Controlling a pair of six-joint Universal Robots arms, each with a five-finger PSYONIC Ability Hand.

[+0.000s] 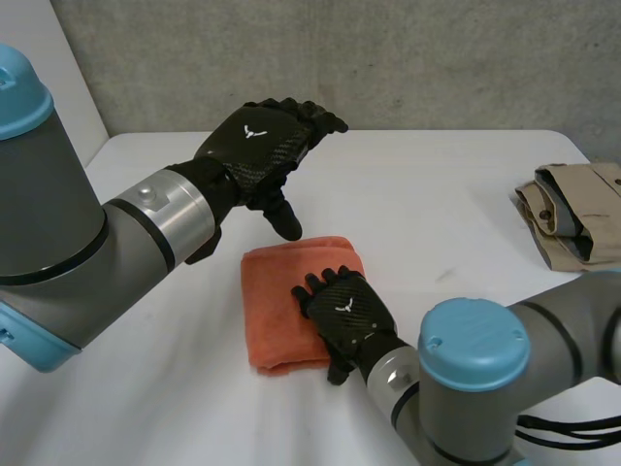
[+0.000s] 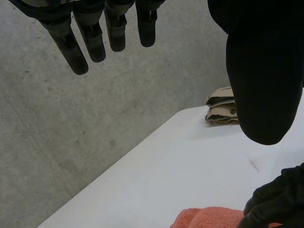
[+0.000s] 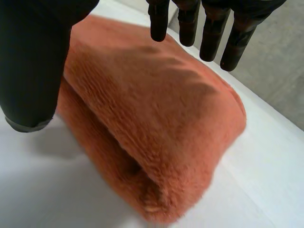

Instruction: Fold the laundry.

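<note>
**A:** Where is the laundry?

**B:** 1 folded orange terry towel (image 1: 277, 306) lies on the white table (image 1: 437, 214), toward the robot's side and roughly between the 2 arms. It is a thick rectangle. In the right wrist view its stacked layers show along the side by the thumb.

**A:** What is the right hand doing?

**B:** The right hand (image 1: 344, 311) moves palm down just above the towel's right part. Its fingers (image 3: 209, 33) are straight and slightly spread, pointing across the cloth toward the far edge. The thumb sits out to the side, by the towel's near edge. Nothing is pinched or curled round.

**A:** And the left?

**B:** The left hand (image 1: 257, 146) hangs in the air above the table, just beyond the towel's far edge and apart from the cloth. Its fingers (image 2: 80, 42) are straight and side by side. The thumb stands well apart from them, pointing down toward the towel. It holds nothing.

**A:** Anything else on the table?

**B:** 1 folded beige fabric garment (image 1: 572, 214) sits at the table's right edge, well apart from the towel and both hands. A grey concrete wall (image 1: 388, 58) stands behind the table.
</note>
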